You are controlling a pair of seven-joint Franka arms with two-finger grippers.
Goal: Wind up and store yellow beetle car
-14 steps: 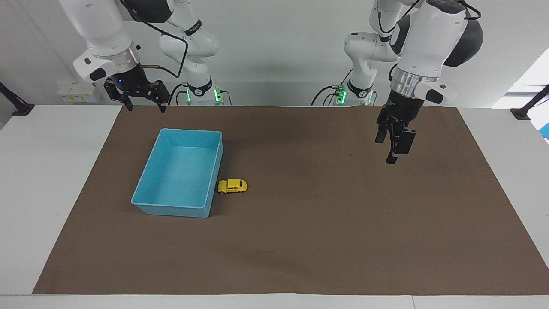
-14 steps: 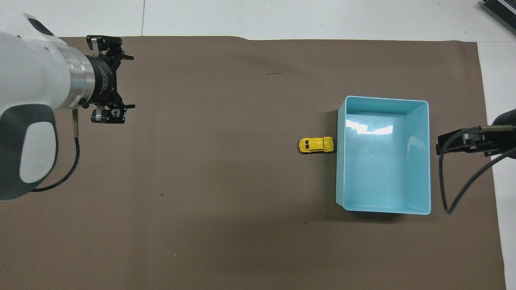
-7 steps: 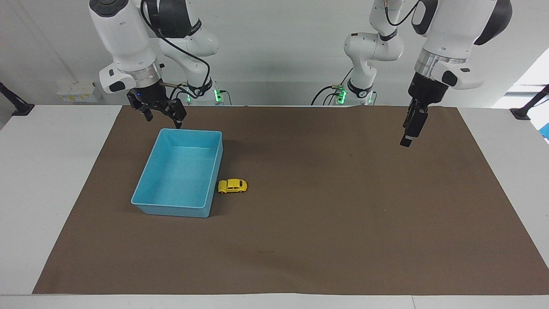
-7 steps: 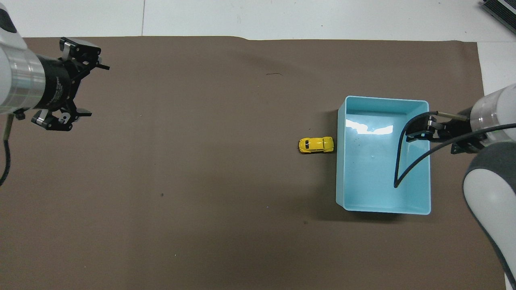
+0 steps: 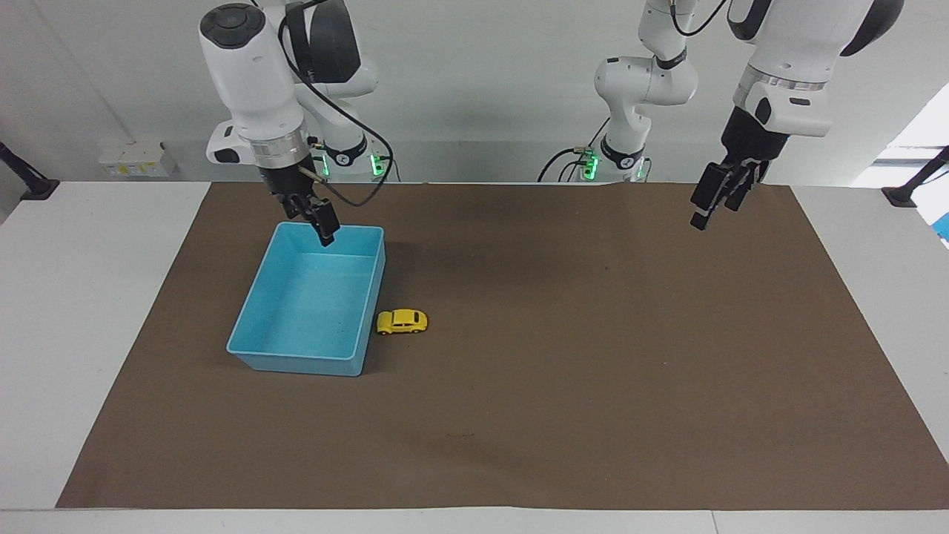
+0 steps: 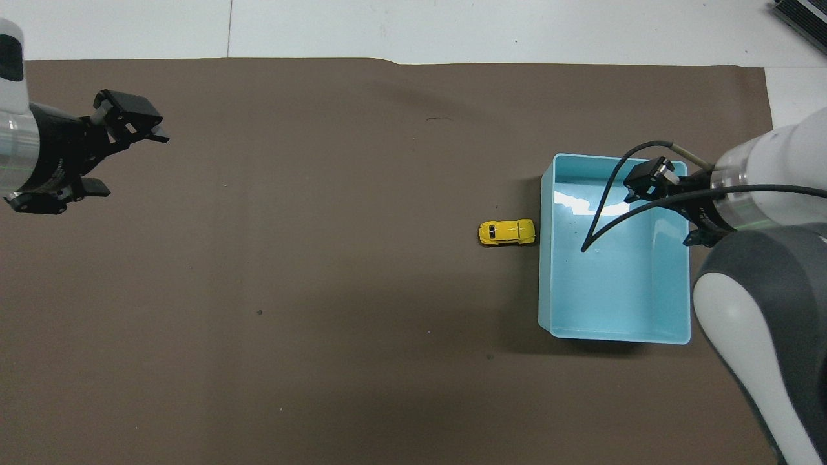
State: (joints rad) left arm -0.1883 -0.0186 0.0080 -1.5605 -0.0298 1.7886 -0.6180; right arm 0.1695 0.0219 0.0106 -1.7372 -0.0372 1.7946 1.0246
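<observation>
The yellow beetle car [image 5: 401, 321] stands on its wheels on the brown mat, right beside the light blue bin [image 5: 299, 363], on the bin's side toward the left arm's end. It also shows in the overhead view [image 6: 507, 232], next to the bin's wall [image 6: 546, 271]. The bin holds nothing. My right gripper [image 5: 324, 225] hangs open and empty over the bin; in the overhead view [image 6: 669, 208] it covers part of the bin. My left gripper [image 5: 713, 208] is open and empty, raised over the mat's corner at the left arm's end [image 6: 132, 161].
The brown mat [image 5: 563, 386] covers most of the white table. A black cable [image 6: 604, 206] loops from the right wrist over the bin. Nothing else lies on the mat.
My right gripper has swung over the bin. My left gripper has risen and drawn back toward its own end. The car and bin have not moved.
</observation>
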